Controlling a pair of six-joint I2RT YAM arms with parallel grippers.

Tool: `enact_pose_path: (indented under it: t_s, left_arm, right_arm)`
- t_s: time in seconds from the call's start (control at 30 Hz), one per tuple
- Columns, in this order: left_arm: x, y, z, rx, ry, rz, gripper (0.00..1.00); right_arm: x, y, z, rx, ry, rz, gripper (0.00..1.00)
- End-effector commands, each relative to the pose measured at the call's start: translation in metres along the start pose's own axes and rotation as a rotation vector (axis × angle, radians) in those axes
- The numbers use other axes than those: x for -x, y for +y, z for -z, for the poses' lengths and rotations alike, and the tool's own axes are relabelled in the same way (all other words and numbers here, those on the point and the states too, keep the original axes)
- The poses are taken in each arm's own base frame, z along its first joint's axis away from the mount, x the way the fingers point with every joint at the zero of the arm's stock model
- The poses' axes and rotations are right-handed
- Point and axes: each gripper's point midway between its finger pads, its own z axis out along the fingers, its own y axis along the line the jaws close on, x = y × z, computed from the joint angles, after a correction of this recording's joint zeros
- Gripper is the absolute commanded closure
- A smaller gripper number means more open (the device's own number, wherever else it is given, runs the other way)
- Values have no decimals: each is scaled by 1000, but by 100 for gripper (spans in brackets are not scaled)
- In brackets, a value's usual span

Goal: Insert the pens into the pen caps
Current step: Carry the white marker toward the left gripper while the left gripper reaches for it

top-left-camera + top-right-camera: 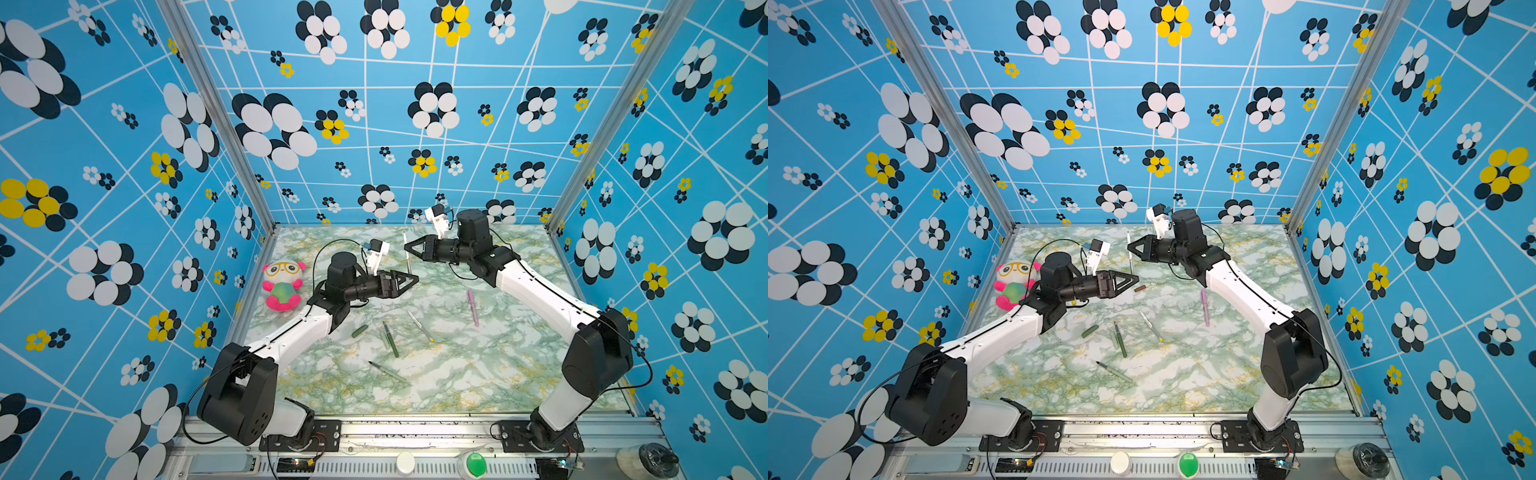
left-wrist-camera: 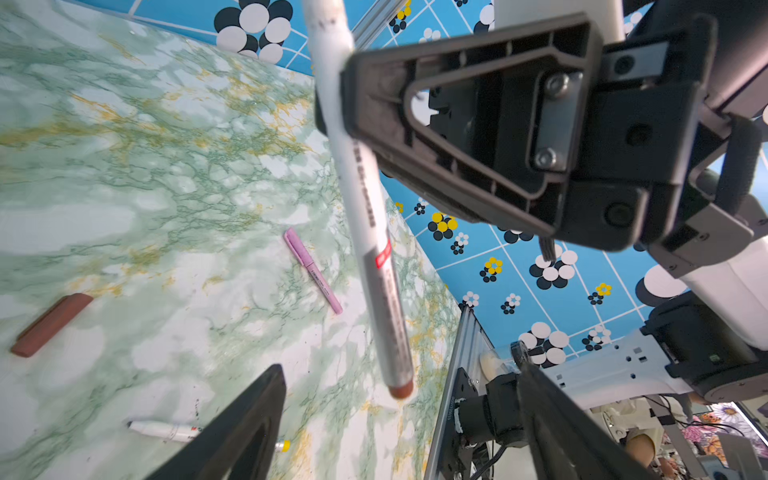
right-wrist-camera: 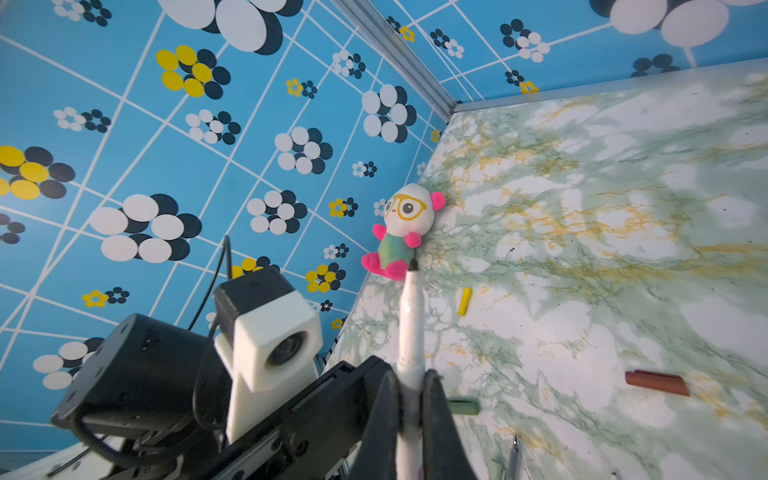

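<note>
My right gripper (image 1: 407,246) (image 3: 409,374) is shut on a white pen (image 1: 405,238) (image 3: 409,316), held off the table with its dark tip up. The pen's brown end (image 2: 401,390) hangs between the spread fingers (image 2: 249,419) of my open left gripper (image 1: 412,279) (image 2: 401,370), which touch nothing. A brown pen cap (image 1: 1140,288) (image 2: 50,324) lies on the table just beyond the left gripper. A yellow cap (image 3: 465,301) lies near the plush toy. A pink pen (image 1: 472,307), a yellow-ended white pen (image 1: 420,326), a dark green pen (image 1: 390,338), a pale green pen (image 1: 388,371) and a dark green cap (image 1: 360,331) lie mid-table.
A pink and white plush toy (image 1: 283,284) sits at the table's left edge by the left arm. Patterned blue walls enclose the marbled table (image 1: 478,374) on three sides. A pale green cap (image 1: 385,340) lies against the dark green pen.
</note>
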Motion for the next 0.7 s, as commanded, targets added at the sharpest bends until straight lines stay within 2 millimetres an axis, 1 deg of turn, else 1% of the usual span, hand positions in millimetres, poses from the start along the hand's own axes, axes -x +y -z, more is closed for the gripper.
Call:
enact_pose_path:
  t_s: [0.0, 0.17, 0.3, 0.33, 0.53, 0.6, 0.67]
  left_arm:
    - [20, -19, -5, -59, -33, -22, 14]
    - [26, -19, -9, -60, -32, -17, 25]
    - [26, -15, -11, -53, -32, -5, 39]
    - [25, -15, -12, -54, -30, 1, 41]
    - [21, -14, -12, -53, -22, 9, 50]
    - [20, -14, -11, -51, -20, 7, 56]
    - [20, -14, -11, -50, -19, 5, 64]
  right_arm:
    - [-5, 10, -1, 74, 7, 3, 93]
    - [-7, 11, 1, 83, 1, 5, 93]
    - [-7, 13, 5, 86, -12, 15, 93]
    - [-7, 13, 5, 84, -14, 16, 93]
    - [-5, 14, 7, 89, -38, 19, 93]
    - [-5, 14, 8, 89, -43, 18, 93]
    - [-5, 13, 8, 86, -46, 17, 93]
